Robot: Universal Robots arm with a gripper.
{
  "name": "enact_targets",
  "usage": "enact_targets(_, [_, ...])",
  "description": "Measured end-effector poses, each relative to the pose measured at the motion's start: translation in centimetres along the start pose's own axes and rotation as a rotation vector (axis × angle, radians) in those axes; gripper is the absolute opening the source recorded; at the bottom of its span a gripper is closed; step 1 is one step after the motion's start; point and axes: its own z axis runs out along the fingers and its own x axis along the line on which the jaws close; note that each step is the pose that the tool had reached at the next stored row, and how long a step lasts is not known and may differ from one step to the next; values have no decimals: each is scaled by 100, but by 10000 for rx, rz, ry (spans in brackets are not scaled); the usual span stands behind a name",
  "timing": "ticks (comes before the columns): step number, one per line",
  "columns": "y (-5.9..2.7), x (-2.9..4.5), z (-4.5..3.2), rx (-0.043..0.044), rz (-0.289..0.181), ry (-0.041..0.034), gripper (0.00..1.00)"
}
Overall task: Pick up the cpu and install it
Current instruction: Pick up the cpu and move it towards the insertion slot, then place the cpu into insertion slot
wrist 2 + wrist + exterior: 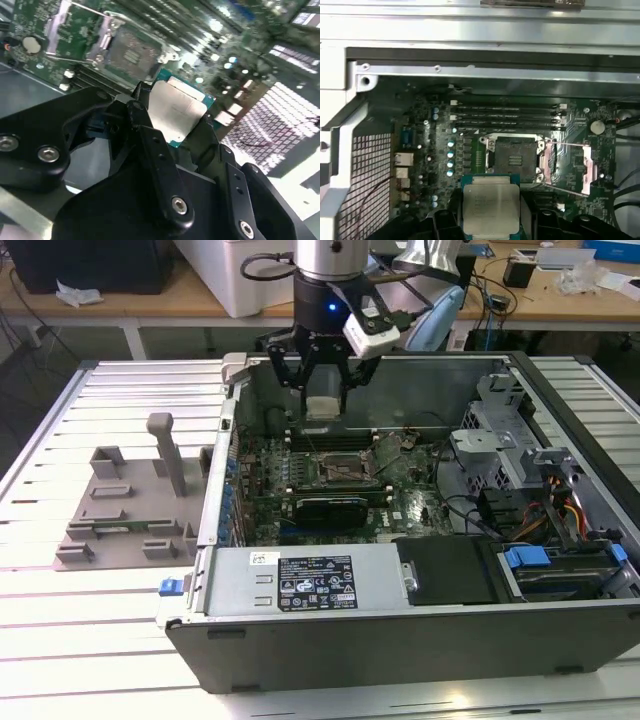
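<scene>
**A:** The black two-fingered gripper [322,395] is clamped on the small square cpu with the silvery metal top and green edge [491,202], a finger on each side. It hangs over the open dark-grey metal computer case [400,640].

**B:** So the pick is done?

**A:** I'd call it done. The install isn't. The dark square socket [515,157] on the green motherboard [415,505] lies bare, its metal retaining frame [570,165] swung open beside it. The cpu is above the board, not touching.

**B:** The count?

**A:** One cpu, one socket, four long memory slots [507,114] next to it, one black expansion card [330,510], and one grey plastic tray [120,515] outside the case.
</scene>
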Motion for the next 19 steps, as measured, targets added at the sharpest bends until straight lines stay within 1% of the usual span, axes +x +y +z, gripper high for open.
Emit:
enact_targets(2, [48,-79,44,-1,1,6,54])
enact_targets(4, [112,-248,126,0,0,16,54])
enact_targets(5, [115,-301,150,2,0,19,54])
enact_targets(6, [116,-337,168,3,0,20,54])
enact_targets(7, [116,-406,202,5,0,19,54])
enact_targets(8, [115,-431,231,8,0,21,54])
enact_targets(13, [115,-432,233,23,1,20,54])
enact_targets(14, [116,-432,234,42,77,20,54])
enact_targets(15, [115,-432,233,90,353,23,54])
enact_targets(16, [115,-432,235,94,799,23,54])
enact_targets(18, [115,-432,236,88,1138,23,54])
enact_targets(19, [115,-432,238,84,1379,24,54])
